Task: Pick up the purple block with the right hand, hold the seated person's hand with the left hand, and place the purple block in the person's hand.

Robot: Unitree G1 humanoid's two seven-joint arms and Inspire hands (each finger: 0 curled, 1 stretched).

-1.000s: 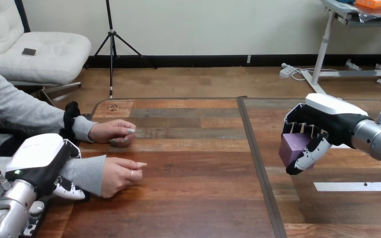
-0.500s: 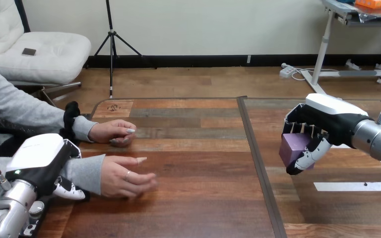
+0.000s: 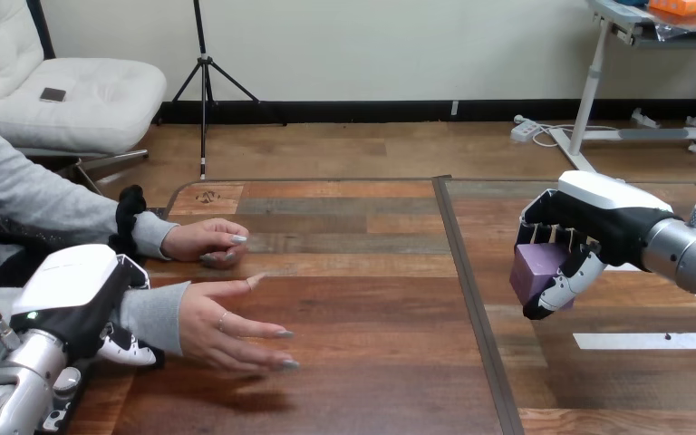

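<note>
My right hand [image 3: 589, 231] hovers above the right half of the table with its fingers and thumb curled round the purple block [image 3: 536, 271], which hangs clear of the wood. At the lower left, my left hand [image 3: 77, 294] wraps over the person's forearm [image 3: 149, 313] just behind the wrist, fingers curled under the grey sleeve. The person's near hand [image 3: 227, 331] lies stretched out, fingers extended toward the table's middle, palm turned partly down. The person's far hand [image 3: 201, 240] rests loosely curled on the table further back.
A dark seam [image 3: 467, 290] runs front to back across the wooden table [image 3: 362, 272] between the two hands. A white tape strip [image 3: 648, 341] lies on the table at the right, below my right forearm.
The person's near hand has uncurled from a loose fist and stretched its fingers out across the table. Both of my hands and the purple block have stayed where they were.
</note>
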